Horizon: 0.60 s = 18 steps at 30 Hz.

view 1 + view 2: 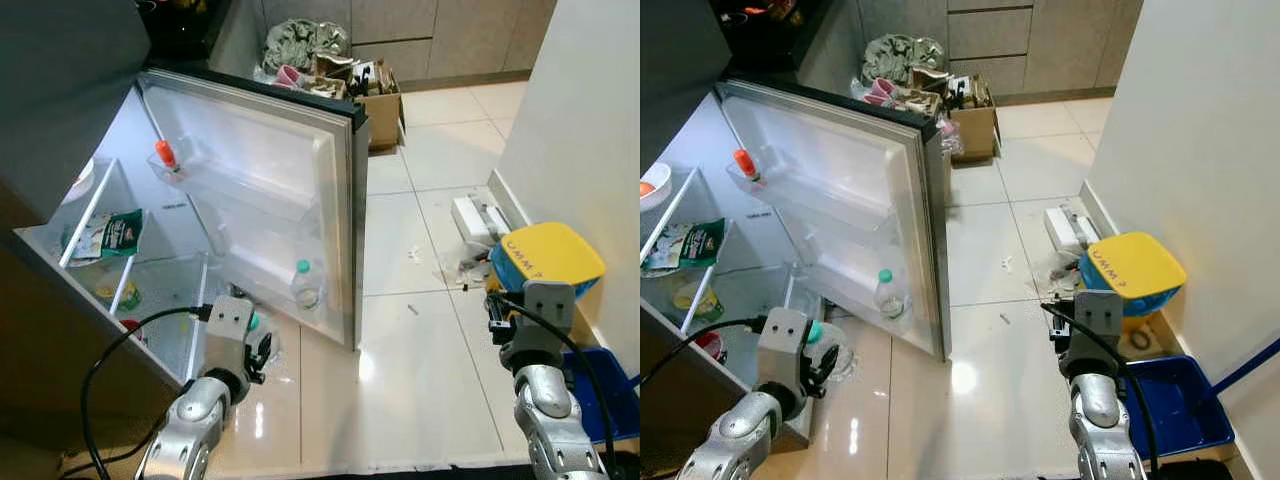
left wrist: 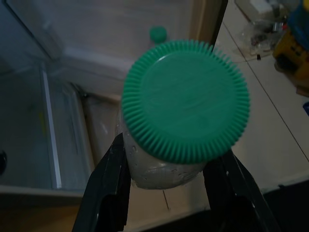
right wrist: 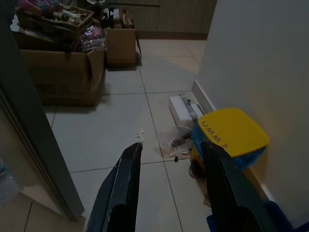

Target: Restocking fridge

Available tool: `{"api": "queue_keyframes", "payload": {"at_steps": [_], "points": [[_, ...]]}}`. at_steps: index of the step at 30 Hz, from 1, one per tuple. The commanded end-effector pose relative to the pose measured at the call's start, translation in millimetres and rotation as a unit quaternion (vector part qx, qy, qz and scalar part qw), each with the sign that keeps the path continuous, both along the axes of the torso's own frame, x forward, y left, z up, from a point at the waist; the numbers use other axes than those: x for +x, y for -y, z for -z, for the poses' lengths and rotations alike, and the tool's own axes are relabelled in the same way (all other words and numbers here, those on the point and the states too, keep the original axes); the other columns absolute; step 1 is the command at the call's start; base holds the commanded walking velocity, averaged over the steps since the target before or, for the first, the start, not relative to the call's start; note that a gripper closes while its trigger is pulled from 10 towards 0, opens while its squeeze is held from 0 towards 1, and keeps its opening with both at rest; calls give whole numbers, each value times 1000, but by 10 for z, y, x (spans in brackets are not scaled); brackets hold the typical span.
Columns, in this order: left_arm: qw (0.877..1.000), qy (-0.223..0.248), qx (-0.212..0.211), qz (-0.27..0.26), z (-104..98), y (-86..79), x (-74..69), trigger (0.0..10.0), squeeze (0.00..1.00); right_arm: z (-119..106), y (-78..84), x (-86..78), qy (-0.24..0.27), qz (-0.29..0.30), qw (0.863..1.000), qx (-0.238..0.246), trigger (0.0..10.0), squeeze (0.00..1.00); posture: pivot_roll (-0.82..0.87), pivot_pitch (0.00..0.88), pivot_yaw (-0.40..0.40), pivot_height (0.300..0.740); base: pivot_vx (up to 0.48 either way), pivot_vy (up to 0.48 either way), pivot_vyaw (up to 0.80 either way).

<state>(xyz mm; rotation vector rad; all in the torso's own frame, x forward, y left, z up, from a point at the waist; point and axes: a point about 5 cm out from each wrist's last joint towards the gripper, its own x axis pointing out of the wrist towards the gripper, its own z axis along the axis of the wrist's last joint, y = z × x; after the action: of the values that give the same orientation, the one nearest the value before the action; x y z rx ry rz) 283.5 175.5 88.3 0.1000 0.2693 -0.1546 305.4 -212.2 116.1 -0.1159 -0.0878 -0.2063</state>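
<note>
The green-capped bottle (image 2: 186,101) hides its own body (cap towards the camera).

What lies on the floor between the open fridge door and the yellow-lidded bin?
Mostly bare tile between fridge door and bin, with small scraps, in the left eye view.

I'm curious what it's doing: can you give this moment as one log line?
left gripper: shut on green-capped bottle | fridge door: open | right gripper: open, idle

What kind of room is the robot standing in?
Most likely a home kitchen. An open fridge with bottles in its door stands on a tiled floor, with cupboards along the far wall. The left gripper holds a green-capped bottle by the fridge.
</note>
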Motion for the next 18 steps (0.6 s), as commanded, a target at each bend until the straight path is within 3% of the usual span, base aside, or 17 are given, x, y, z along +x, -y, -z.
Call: {"api": "queue_keyframes", "payload": {"at_steps": [1,18], "points": [[1000,-7,9,-10,79,-3,-14,10000,0,48,-11,-8,-5,-1,1000,3,10000,0,-136,145,88,707,322,0,0],[1000,3,13,-17,118,8,26,10000,0,70,1,-9,-8,-9,1000,1,10000,0,-143,134,81,707,311,0,0]]}}
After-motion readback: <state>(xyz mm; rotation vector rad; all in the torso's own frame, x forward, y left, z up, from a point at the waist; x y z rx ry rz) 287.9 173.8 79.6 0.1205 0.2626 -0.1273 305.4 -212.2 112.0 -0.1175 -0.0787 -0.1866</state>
